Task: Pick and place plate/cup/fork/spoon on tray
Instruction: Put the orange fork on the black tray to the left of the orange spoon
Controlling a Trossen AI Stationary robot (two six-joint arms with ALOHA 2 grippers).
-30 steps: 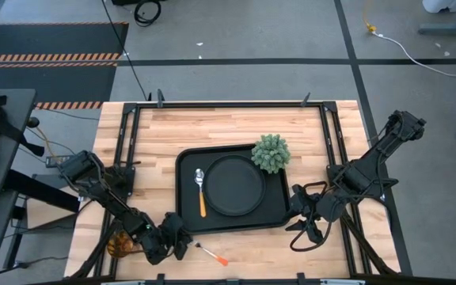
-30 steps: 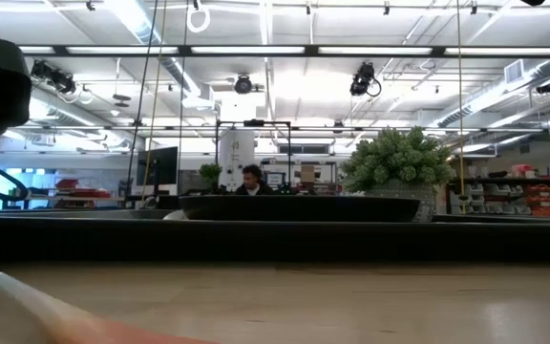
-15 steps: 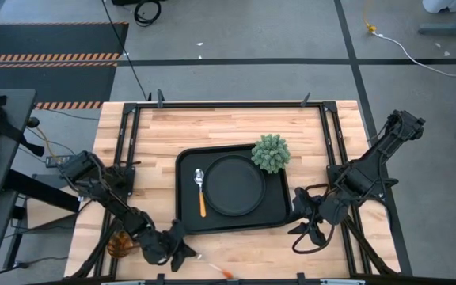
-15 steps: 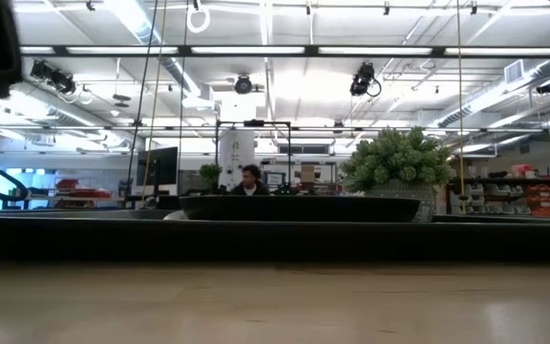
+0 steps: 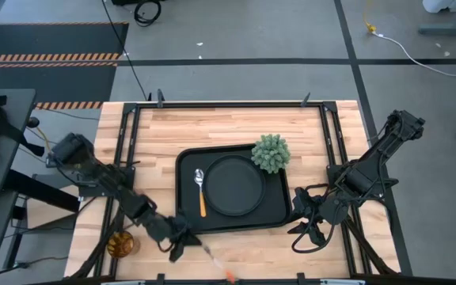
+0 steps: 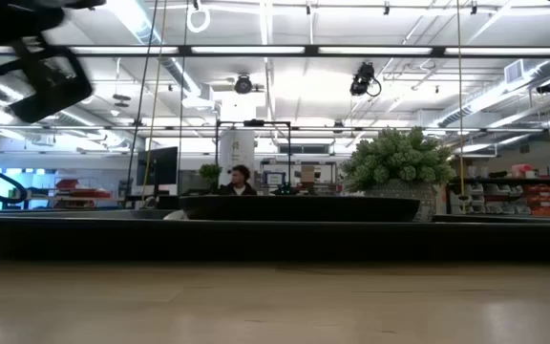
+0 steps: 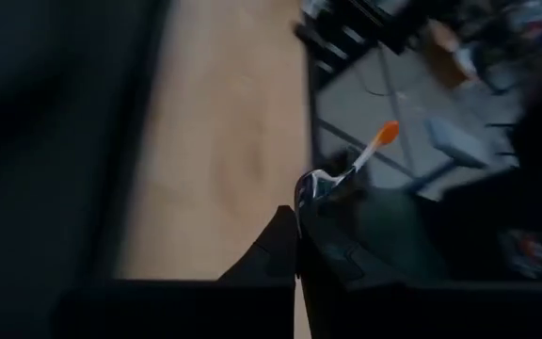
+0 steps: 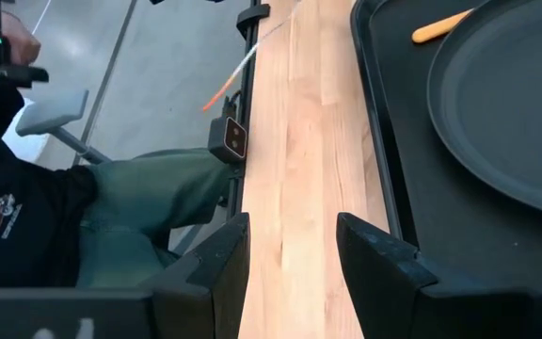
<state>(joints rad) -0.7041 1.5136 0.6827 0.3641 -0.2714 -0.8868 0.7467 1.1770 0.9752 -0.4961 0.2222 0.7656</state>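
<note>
Left gripper (image 5: 177, 241) clamped on fork (image 5: 216, 261), handle trailing toward five o'clock over the table's near edge. Tray (image 5: 187, 222) just beyond, at one o'clock; spoon (image 5: 200, 190) and plate (image 5: 234, 186) already on it. Cup (image 5: 119, 244) at nine o'clock. Right gripper (image 5: 303, 229) parked spread beside the tray.

A pale, smooth wooden butcher-block table (image 5: 236, 127) with a soft sheen was seen, framed by dark metal rails (image 5: 228, 104). The tray (image 5: 187, 218) and the plate (image 5: 234, 187) were matt black, while the spoon (image 5: 200, 190) showed a shiny metal bowl and an orange plastic-looking handle. The cup (image 5: 119, 244) appeared as translucent amber glass.
</note>
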